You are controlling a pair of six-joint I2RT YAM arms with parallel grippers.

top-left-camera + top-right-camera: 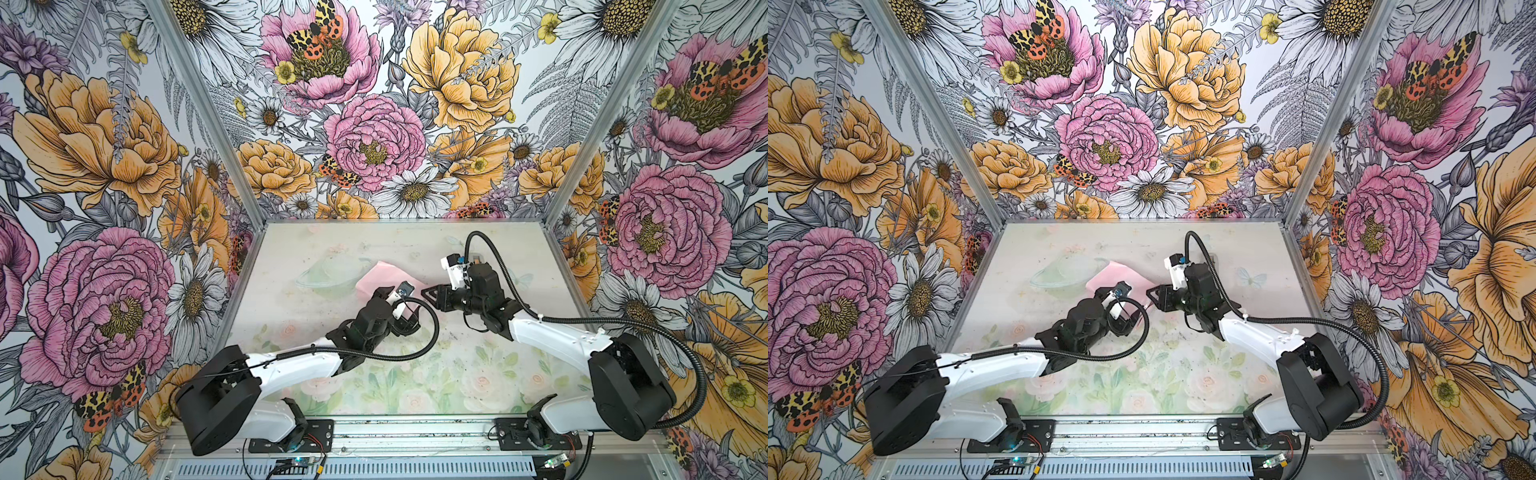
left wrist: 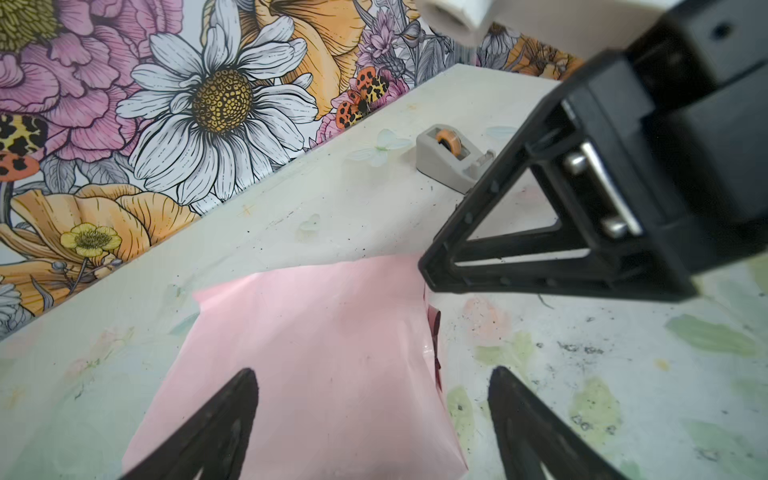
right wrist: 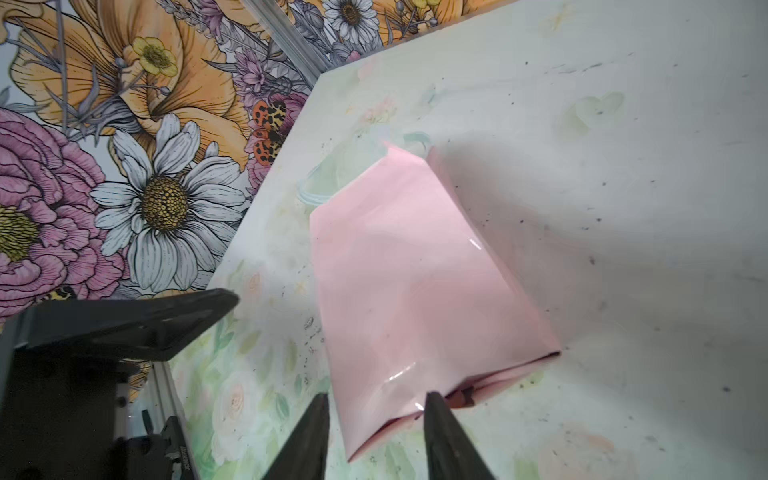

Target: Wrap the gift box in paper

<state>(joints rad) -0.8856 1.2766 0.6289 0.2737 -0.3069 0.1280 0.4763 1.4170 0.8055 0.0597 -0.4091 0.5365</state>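
so the pale pink folded paper parcel (image 1: pixel 380 276) sits 9 o'clock from the right gripper (image 3: pixel 376 397), jaws apart straddling its corner, while the left gripper (image 2: pixel 374 372) hovers spread wide over its 5 o'clock edge

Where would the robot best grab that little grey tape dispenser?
Probably across the two flat long sides of the tape dispenser, near its taller roll end, coming down from above: it stands upright on the table, and its sloped cutter end offers less to pinch.
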